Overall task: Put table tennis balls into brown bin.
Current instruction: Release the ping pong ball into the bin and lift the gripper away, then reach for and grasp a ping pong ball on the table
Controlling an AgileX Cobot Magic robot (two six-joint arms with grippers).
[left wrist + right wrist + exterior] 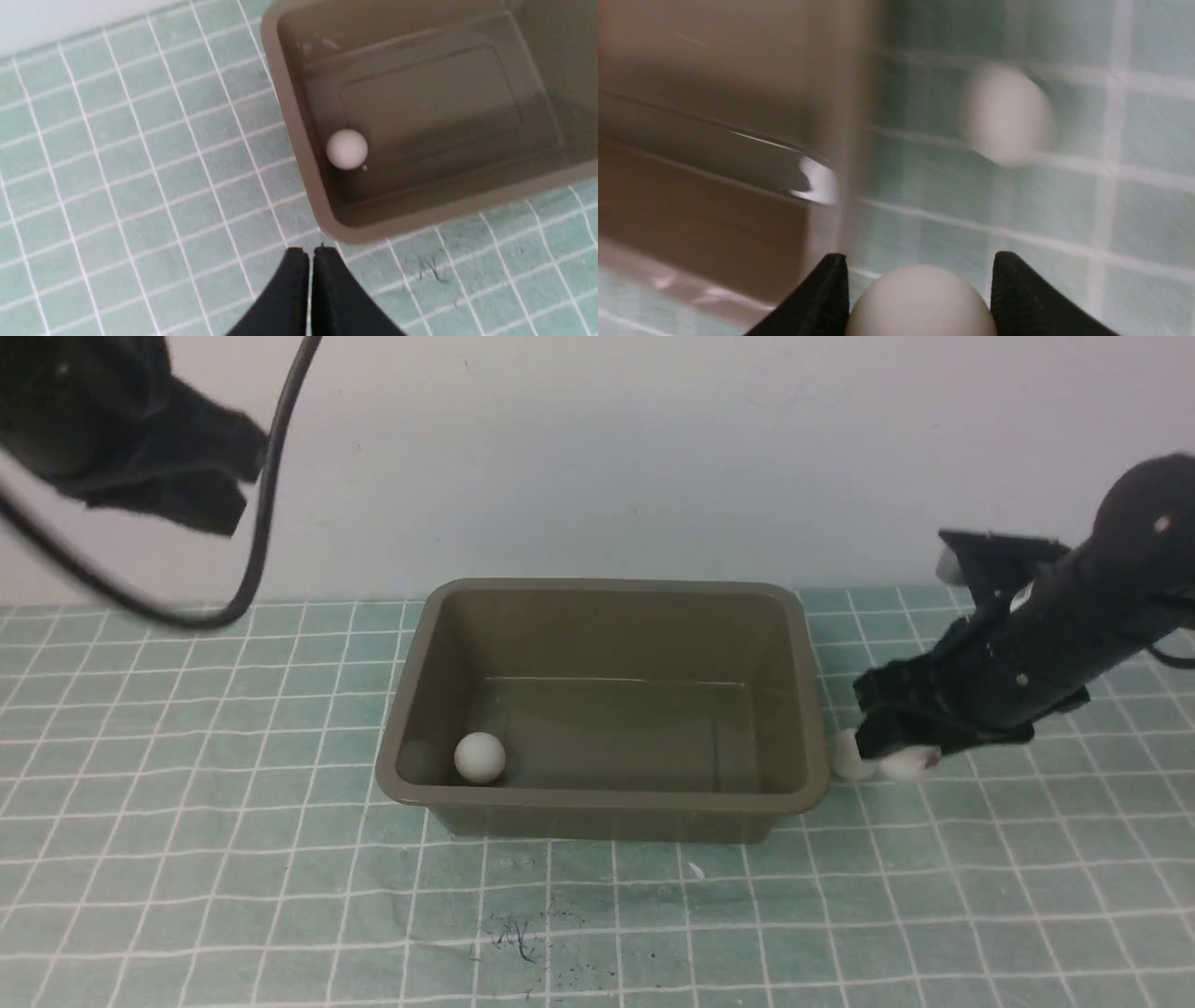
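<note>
The brown bin (607, 803) stands mid-table with one table tennis ball (480, 758) in its near-left corner. The left wrist view shows the same ball (346, 149) inside the bin (299, 140). My left gripper (310, 254) is shut and empty, and it hangs high at the far left (201, 485). Just right of the bin, my right gripper (898, 754) is above the mat. Its fingers (1017, 298) press both sides of a second ball (920, 303) (913, 763). A third ball (847, 754) (1006, 114) lies loose between that gripper and the bin wall (738, 140).
A green mat with a white grid (233, 859) covers the table, and a pale wall (607, 457) runs behind it. A black cable (266, 523) hangs from the left arm. Dark scuff marks (513, 933) sit in front of the bin.
</note>
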